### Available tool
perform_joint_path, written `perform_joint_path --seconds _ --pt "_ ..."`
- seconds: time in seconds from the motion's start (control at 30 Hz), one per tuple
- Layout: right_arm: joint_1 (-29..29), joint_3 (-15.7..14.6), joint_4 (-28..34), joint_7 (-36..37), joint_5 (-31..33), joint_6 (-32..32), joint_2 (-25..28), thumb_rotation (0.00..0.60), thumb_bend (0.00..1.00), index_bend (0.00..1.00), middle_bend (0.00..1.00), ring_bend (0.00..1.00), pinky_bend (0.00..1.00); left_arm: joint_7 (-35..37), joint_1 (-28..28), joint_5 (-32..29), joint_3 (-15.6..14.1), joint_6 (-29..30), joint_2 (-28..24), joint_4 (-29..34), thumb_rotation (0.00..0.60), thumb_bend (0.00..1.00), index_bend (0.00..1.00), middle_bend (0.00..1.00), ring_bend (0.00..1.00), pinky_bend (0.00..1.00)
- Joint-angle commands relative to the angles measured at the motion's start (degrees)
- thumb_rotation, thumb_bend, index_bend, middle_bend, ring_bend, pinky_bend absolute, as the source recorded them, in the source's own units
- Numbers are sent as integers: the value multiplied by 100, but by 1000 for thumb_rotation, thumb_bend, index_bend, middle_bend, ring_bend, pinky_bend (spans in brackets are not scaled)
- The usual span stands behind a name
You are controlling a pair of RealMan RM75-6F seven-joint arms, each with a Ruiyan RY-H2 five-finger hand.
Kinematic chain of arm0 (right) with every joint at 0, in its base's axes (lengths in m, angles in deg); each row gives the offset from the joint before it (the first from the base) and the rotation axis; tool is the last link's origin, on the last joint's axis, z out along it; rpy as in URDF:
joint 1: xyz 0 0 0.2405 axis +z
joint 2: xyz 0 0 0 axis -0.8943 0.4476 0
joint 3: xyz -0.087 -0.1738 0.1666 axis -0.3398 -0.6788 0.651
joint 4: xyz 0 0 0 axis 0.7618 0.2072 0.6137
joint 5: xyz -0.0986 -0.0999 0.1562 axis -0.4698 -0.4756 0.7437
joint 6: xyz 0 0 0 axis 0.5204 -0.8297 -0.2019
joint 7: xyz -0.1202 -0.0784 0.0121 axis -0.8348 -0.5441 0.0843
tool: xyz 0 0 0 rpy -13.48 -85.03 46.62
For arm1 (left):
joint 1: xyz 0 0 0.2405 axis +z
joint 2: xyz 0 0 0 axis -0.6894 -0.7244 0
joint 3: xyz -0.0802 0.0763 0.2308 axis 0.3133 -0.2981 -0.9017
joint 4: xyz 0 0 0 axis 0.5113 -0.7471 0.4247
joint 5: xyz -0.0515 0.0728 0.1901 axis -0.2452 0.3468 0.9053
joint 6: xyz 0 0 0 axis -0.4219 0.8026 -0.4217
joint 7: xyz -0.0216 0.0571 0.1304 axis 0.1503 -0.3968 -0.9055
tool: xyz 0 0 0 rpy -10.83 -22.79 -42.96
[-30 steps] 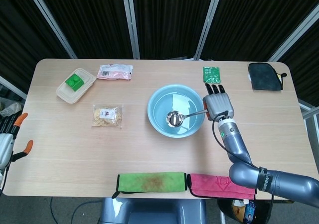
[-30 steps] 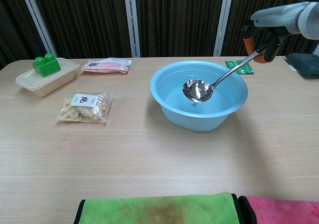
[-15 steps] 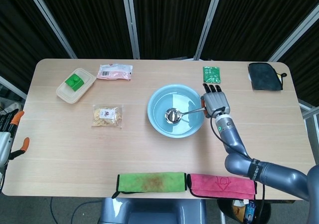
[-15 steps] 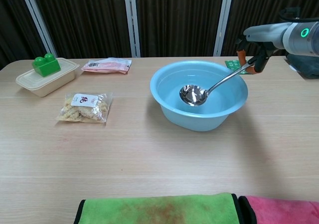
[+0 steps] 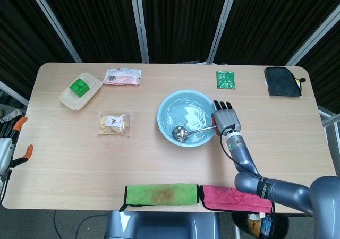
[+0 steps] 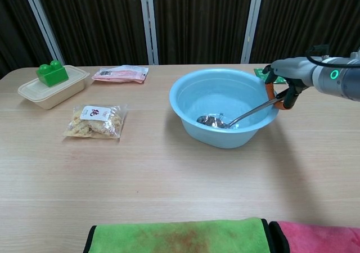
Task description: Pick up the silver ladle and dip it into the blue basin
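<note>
The blue basin [image 5: 164, 107] [image 6: 185, 90] stands in the middle of the table, holding water. My right hand [image 5: 226, 120] [image 6: 279, 80] sits at the basin's right rim and grips the handle of the silver ladle [image 5: 194, 129] [image 6: 242, 116]. The ladle's bowl [image 5: 179, 133] [image 6: 210, 120] lies low inside the basin, in the water near the front wall, with the handle slanting up over the rim. At the table's left edge only part of my left hand [image 5: 10, 151] shows, low and away from the objects; its two orange-tipped fingers can be made out.
A beige box with a green brick [image 5: 79, 90] [image 6: 52, 85] stands at the far left. A snack bag [image 5: 113, 124] [image 6: 95, 121], a pink packet [image 5: 122, 76], a green sachet [image 5: 225, 79] and a black cloth [image 5: 283, 81] lie around. Green [image 5: 161, 193] and pink [image 5: 234, 197] towels line the front edge.
My right hand has come down toward the basin's right rim. The ladle's bowl has dropped from above the water into it, nearer the front wall.
</note>
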Motion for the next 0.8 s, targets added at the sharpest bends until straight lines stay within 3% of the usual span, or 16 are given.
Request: perform_joint_path --seconds 0.03,0.33,0.8 --pt "17 -22 -2 -92 89 -62 -79 600 473 689 0 0 0 82 -14 -3 6 -33 -22 -48 600 454 30 0 0 0" --pt "104 72 367 -334 260 -351 -99 600 473 689 0 0 0 420 3 65 -22 -64 -120 -131 600 453 31 0 0 0" --pt "357 516 1957 -988 615 -1243 767 600 472 689 0 0 0 518 6 268 -109 -15 -146 -98 600 454 30 0 0 0"
